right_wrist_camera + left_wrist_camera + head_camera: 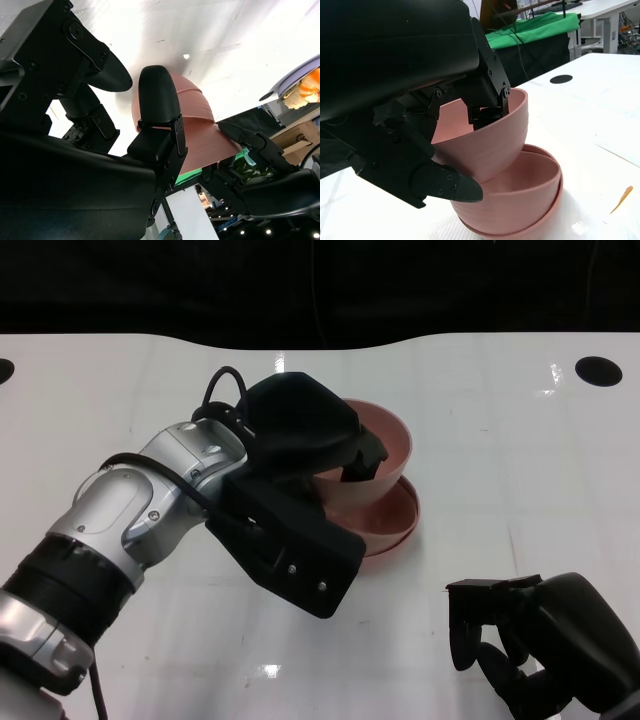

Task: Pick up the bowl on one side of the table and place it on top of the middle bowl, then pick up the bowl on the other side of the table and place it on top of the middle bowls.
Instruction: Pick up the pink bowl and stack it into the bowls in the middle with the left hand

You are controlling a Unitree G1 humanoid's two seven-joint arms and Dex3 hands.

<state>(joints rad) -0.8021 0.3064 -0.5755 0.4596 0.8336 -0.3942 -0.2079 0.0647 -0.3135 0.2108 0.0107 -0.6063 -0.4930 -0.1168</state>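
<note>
My left hand [300, 440] grips a pink bowl [385, 440] by its near rim, with fingers inside and the thumb on the outer wall. The bowl is tilted, and its base sits down inside the stacked pink bowls [395, 525] in the middle of the table. In the left wrist view the held bowl [495, 140] leans over two nested bowls [520, 200], under my left hand [420, 100]. My right hand [540, 640] rests near the table's front right and holds nothing. In the right wrist view its fingers [157, 100] stand apart, with the pink bowl [200, 130] beyond them.
The white table [500, 470] has a black round hole [598, 370] at the far right and another at the far left edge [3, 370]. A small orange scrap [622, 197] lies on the table past the bowls. Green cloth [540, 25] hangs beyond the table.
</note>
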